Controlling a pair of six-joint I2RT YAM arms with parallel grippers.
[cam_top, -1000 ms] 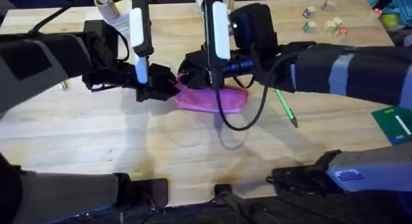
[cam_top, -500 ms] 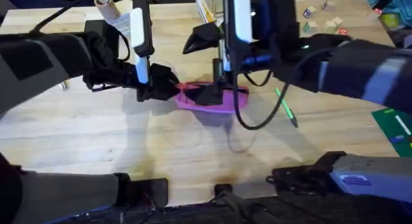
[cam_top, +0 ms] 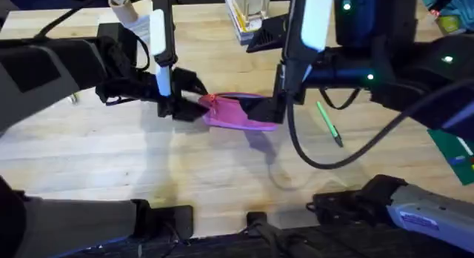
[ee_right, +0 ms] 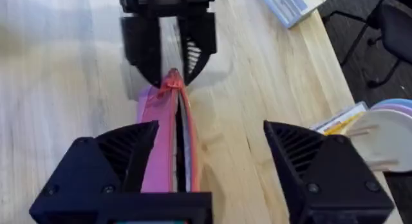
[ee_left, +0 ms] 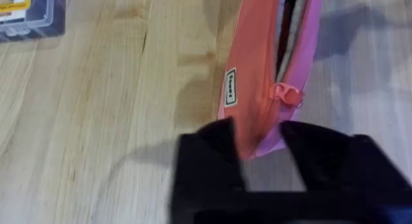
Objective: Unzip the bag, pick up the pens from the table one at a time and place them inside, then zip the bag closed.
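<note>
The pink bag (cam_top: pixel 238 115) lies on the table (cam_top: pixel 111 161) at the middle, its zipper parted into a dark slit (ee_left: pixel 291 21). My left gripper (cam_top: pixel 185 104) is opening around the bag's left end, with the zipper pull (ee_left: pixel 287 94) just beyond its fingertips. My right gripper (cam_top: pixel 275 110) hovers over the bag's right end, open wide, and the bag (ee_right: pixel 166 153) runs beside one finger (ee_right: pixel 109 166). From that wrist I see the left gripper's fingers parted around the far end. A green pen (cam_top: pixel 328 123) lies to the right of the bag.
Books (cam_top: pixel 248 10) stand at the back centre and small blocks (cam_top: pixel 374 24) at the back right. A green card (cam_top: pixel 452 143) lies at the right edge. A blue box (ee_left: pixel 26 11) sits near the left arm. A white plate (ee_right: pixel 386 127) is off to one side.
My right gripper has travelled from the bag's left end to its right end and risen. The bag now gapes along its zipper. The left gripper has stayed in place but begun to open.
</note>
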